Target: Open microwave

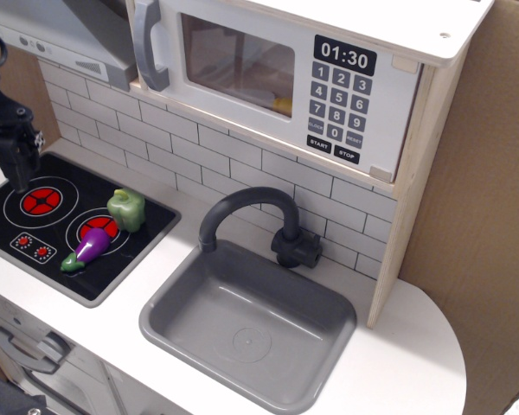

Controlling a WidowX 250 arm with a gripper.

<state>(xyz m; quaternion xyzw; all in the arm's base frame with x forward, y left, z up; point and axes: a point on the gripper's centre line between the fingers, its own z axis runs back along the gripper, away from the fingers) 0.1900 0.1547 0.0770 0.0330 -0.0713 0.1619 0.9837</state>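
Observation:
The toy microwave sits at the top of the frame, a pale wood box with a white door that is closed. Its clear window shows something yellow inside. The grey bar handle is on the door's left edge. The black keypad and clock reading 01:30 are on the right. My black gripper hangs at the far left over the back of the stove, far below and left of the handle. Its fingers point down and look close together with nothing between them.
A black stove top holds a green pepper and a purple eggplant. A grey sink with a dark faucet is in the middle. A grey slanted range hood is at top left. A cardboard wall stands on the right.

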